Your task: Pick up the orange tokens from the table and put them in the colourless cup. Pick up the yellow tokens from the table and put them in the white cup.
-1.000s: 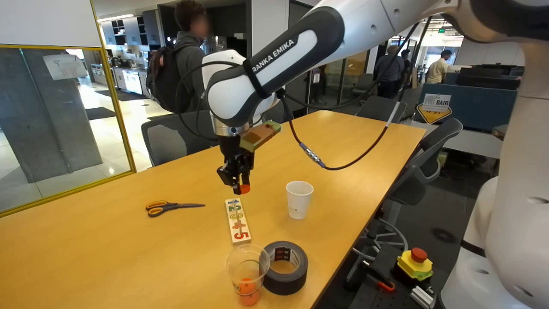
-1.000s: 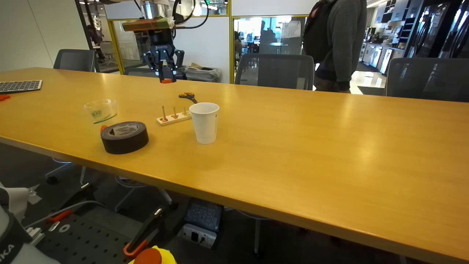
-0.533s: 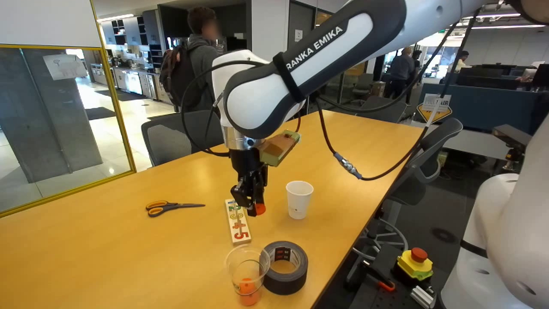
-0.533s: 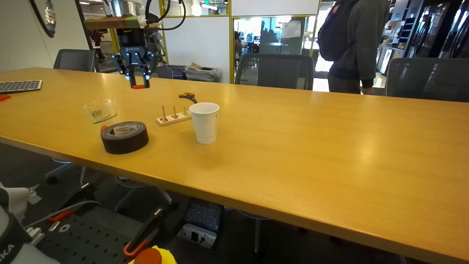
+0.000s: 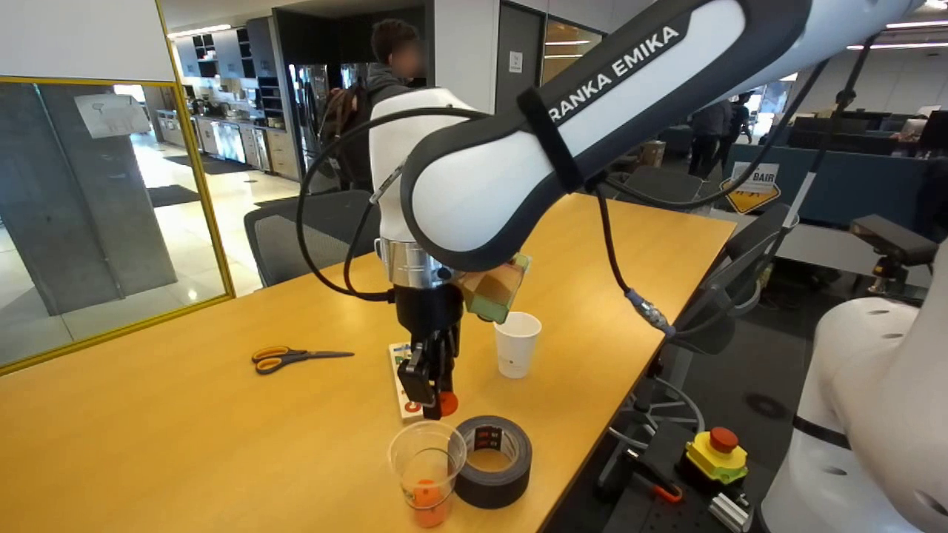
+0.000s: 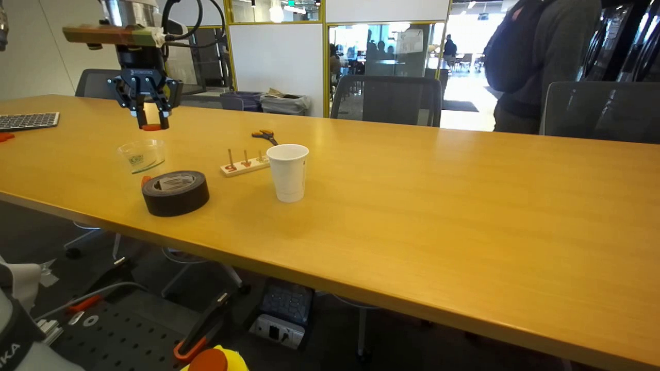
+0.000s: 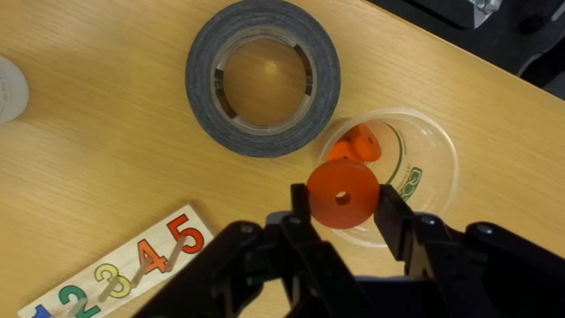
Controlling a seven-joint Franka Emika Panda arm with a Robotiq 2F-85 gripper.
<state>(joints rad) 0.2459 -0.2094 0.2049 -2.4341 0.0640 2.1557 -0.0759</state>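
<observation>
My gripper (image 7: 344, 198) is shut on an orange token (image 7: 340, 176), a thick disc with a centre hole, pinched at its two sides. It hangs above the rim of the colourless cup (image 7: 446, 176), over the side nearest the numbered board. Inside that cup, several orange tokens (image 7: 366, 143) lie at the bottom. In an exterior view the gripper (image 6: 153, 123) and held token (image 6: 151, 127) are above the clear cup (image 6: 142, 154). The white cup (image 5: 517, 344) stands upright on the table; its inside cannot be seen. Yellow tokens are hidden or out of view.
A black tape roll (image 7: 265, 141) sits right beside the clear cup. The numbered peg board (image 7: 132, 251) lies close by, with scissors (image 5: 296, 357) farther off. A keyboard (image 6: 28, 121) and a small orange item (image 6: 6, 137) are at the table's far end.
With the orange token held throughout, my gripper has travelled from beyond the numbered board to the clear cup. A person in the background has walked along.
</observation>
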